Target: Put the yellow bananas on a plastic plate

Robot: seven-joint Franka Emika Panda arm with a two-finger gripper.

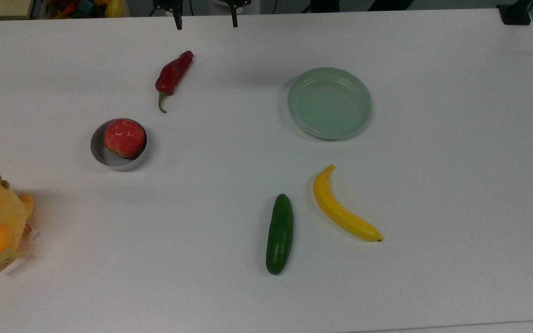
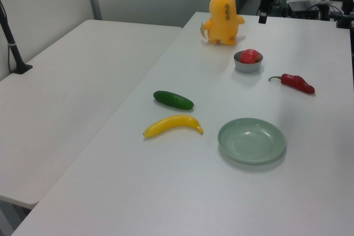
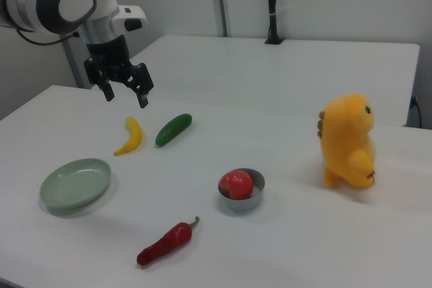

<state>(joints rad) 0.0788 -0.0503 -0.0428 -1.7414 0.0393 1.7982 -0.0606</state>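
Bright, even light; soft shadows

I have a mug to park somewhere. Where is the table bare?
Widest bare stretch: the table on the top view's right, past the plate and banana. Tightest: between banana and cucumber.
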